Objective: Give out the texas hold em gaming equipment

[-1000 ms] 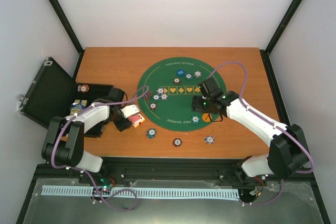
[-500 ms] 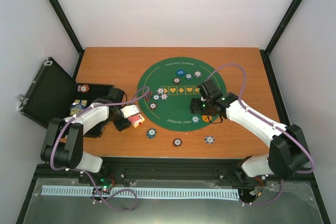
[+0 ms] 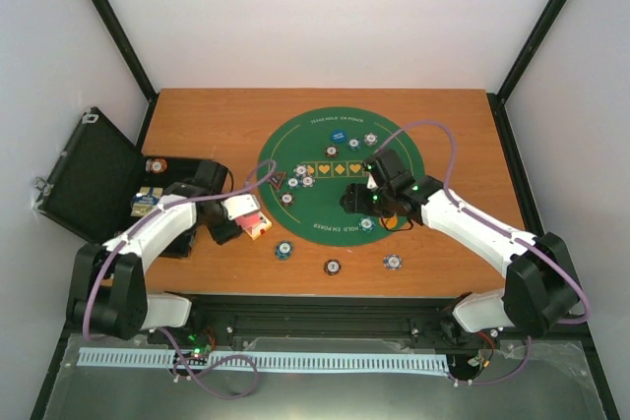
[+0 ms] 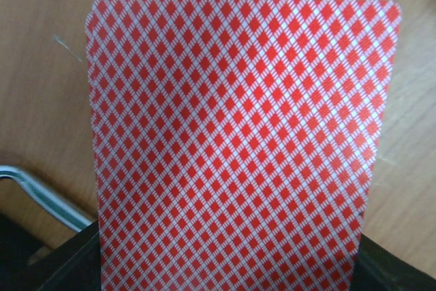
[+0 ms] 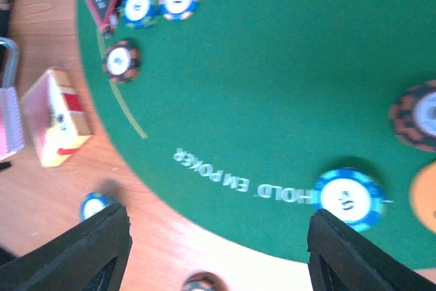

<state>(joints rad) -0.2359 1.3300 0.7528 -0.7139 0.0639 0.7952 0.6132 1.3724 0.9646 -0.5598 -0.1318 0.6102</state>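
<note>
My left gripper [image 3: 232, 215] is shut on a red-backed deck of cards that fills the left wrist view, held just above the table left of the green mat [image 3: 340, 206]. A yellow-and-red card box [image 3: 259, 226] lies just beyond it. My right gripper [image 3: 356, 200] is open and empty over the mat's near half, fingers [image 5: 88, 250] spread wide. A blue striped chip [image 5: 347, 197] lies by the right finger, with an orange button disc [image 5: 426, 195] at the frame edge. The black red-edged triangle marker [image 3: 280, 181] sits among chips [image 5: 139, 5] at the mat's left. A blue button disc [image 3: 337, 135] lies far on the mat.
The black hinged case [image 3: 94, 174] stands open at the left edge with chips [image 3: 156, 165] and cards [image 3: 148, 200] inside. Loose chips lie on the wood near the front edge: one at left [image 3: 283, 249], one in the middle [image 3: 333, 266], one at right [image 3: 393, 262].
My right gripper has moved left across the mat, away from the orange disc. My left gripper has shifted slightly, still holding the deck.
</note>
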